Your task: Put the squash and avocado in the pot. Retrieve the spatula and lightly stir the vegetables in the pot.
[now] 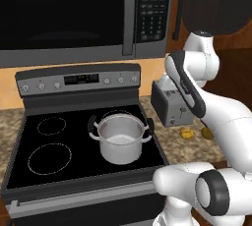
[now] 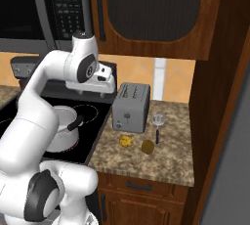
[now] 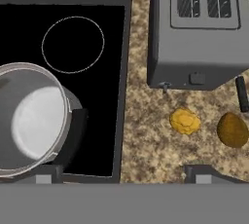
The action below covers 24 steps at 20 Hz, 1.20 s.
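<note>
Squash (image 3: 185, 121) lies well below and to the right of my pincer (image 3: 124, 179), avocado (image 3: 233, 130) beside it near the tabletop's front edge; jaws spread, empty. I should move right while descending.

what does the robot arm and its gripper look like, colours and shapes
The arm is made of glossy white rounded segments with dark grey to black bands and round caps at the joints. No cables show. The gripper ends in two small dark grey blocky finger tips, seen in the hand view.
</note>
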### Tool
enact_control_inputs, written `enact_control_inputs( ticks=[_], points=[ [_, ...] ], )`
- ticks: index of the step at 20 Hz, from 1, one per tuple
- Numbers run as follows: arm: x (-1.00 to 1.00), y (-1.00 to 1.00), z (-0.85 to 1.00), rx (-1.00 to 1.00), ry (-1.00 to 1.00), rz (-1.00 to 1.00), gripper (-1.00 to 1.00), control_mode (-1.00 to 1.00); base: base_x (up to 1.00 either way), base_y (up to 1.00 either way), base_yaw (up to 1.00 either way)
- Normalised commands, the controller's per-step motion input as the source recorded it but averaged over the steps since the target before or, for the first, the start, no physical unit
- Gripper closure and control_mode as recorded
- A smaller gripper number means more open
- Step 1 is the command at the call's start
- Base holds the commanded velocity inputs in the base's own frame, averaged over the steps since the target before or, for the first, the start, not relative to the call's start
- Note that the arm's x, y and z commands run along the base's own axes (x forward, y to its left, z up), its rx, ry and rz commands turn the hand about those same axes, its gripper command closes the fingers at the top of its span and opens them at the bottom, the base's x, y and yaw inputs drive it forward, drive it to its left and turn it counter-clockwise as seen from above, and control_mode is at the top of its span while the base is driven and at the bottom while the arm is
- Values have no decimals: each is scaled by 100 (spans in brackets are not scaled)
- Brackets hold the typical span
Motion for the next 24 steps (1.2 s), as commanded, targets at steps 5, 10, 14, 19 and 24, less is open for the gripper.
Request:
enact_control_inputs(
  ticks=[5, 10, 14, 19, 24],
  points=[
    [0, -62, -62, -2, 9, -12, -100, -100, 0, 0, 0],
    [-1, -57, -84, -6, 2, -5, -100, -100, 0, 0, 0],
    [0, -45, -97, -20, 0, 2, -100, -100, 0, 0, 0],
    [0, -12, -65, -3, 1, 1, -100, -100, 0, 0, 0],
    [14, -7, -48, 0, 1, 0, -100, -100, 0, 0, 0]
  ],
)
